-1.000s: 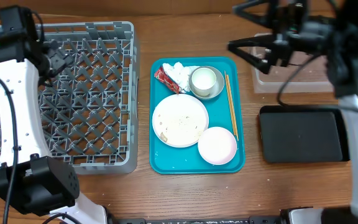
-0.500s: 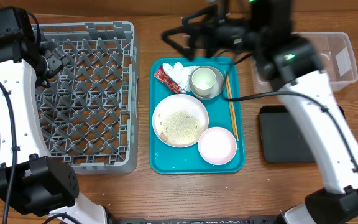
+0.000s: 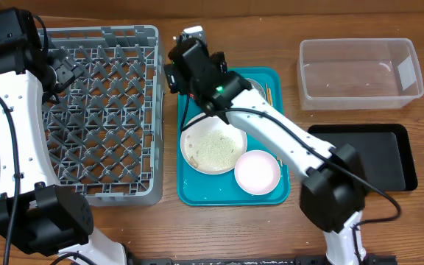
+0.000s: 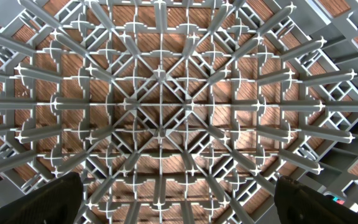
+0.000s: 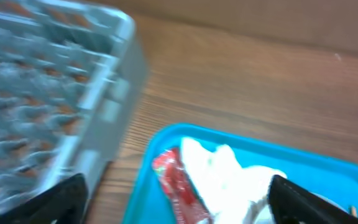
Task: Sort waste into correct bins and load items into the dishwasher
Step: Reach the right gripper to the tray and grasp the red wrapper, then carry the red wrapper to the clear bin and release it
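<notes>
My right hand point(image 5: 176, 190), wide open and empty, hangs over napkin point(image 5: 219, 167) and wrapper point(image 5: 168, 169); closing might pinch both.

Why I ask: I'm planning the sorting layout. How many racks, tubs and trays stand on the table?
Racks: 1, grey rack
Tubs: 1, clear tub
Trays: 2, teal tray and black tray
Total: 4

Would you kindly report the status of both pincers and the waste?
Left pincer open over large grey plastic lattice dish rack. Right pincer open above crumpled white paper napkin and small red snack wrapper on teal serving tray. No obstruction seen.
</notes>
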`<state>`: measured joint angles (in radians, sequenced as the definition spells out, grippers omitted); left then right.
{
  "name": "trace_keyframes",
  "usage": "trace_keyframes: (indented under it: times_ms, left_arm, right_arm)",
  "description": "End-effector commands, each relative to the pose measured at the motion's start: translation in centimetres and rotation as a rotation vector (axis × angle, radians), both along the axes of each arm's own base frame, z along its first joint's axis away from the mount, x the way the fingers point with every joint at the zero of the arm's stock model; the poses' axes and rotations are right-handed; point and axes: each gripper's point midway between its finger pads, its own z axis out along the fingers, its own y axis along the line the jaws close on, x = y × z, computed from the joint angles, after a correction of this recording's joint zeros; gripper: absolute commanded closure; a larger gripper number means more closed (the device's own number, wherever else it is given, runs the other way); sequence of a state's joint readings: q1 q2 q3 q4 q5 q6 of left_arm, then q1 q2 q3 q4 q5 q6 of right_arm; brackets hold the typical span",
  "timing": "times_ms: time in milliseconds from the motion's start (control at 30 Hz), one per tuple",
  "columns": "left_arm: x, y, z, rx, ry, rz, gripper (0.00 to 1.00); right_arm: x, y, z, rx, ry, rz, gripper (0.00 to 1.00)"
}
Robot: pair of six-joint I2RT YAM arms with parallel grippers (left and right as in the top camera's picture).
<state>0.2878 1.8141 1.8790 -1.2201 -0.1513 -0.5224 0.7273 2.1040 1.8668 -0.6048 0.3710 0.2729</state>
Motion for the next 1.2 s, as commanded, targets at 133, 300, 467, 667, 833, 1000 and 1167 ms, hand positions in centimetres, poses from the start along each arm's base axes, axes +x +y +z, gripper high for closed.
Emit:
trace_keyframes:
  times_ms: [133,300,467,667,833,1000,1167]
  left_arm:
    - [0.0,0.1,1.6,0.017,-0.039,0.010,0.00]
    - [0.0,0.1,1.6,0.017,-0.039,0.010,0.00]
    - [0.0,0.1,1.6,0.017,-0.039,0.010,0.00]
    - [0.0,0.1,1.6,0.017,-0.039,0.010,0.00]
    - [0.0,0.1,1.6,0.017,-0.039,0.010,0.00]
    - [0.0,0.1,1.6,0.017,-0.039,0.010,0.00]
    - [0.0,0.1,1.6,0.017,-0.039,0.010,0.00]
  right_arm:
    - [-0.3,0.3,-4.2,-0.085,0.091,0.090,0.14]
    - [-1.6,0.4,-7.8,-0.130,0.191,0.137,0.14]
    - [-2.1,0.0,-9.9,-0.182,0.235,0.156,0.14]
    - [-2.7,-0.5,-11.6,-0.216,0.280,0.157,0.17]
    - [-3.3,-1.2,-13.3,-0.253,0.324,0.153,0.23]
    - [-3.4,-1.1,-13.3,-0.255,0.326,0.154,0.39]
    - [-3.3,-1.4,-13.0,-0.270,0.322,0.139,0.56]
